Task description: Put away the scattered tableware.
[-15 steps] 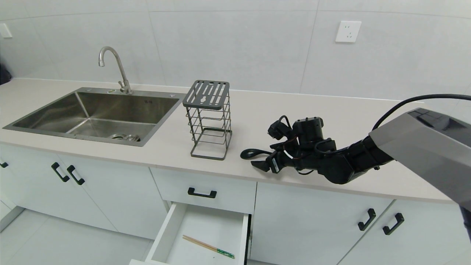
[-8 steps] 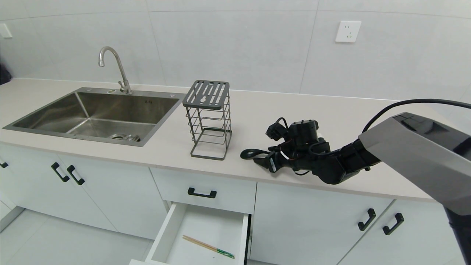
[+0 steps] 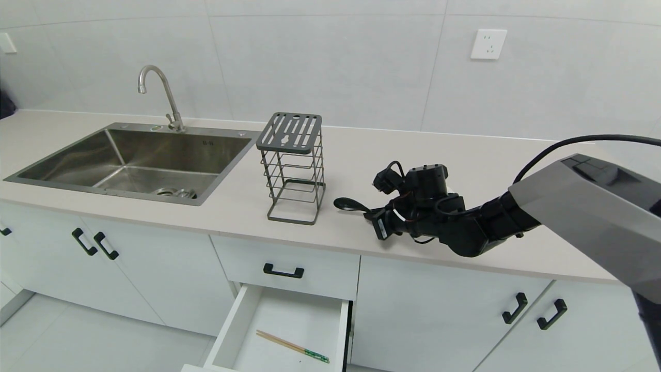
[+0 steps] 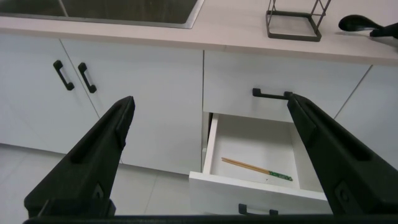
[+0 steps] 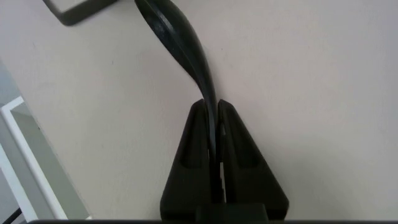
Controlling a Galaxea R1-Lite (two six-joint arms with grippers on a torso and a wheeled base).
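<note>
Right pincer (image 3: 373, 217) clamped shut on the spoon (image 3: 347, 204) handle near the counter's (image 3: 490, 160) front edge. Chopsticks (image 3: 292, 346) already lie in the open drawer (image 3: 299, 315), 1 spoon left to stow.

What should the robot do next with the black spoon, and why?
Probably carry the spoon left along the counter toward the wire rack. The right end effector is shut on the spoon's handle. The wire rack stands close by with slots in its top, so it looks like the place for tableware.
</note>
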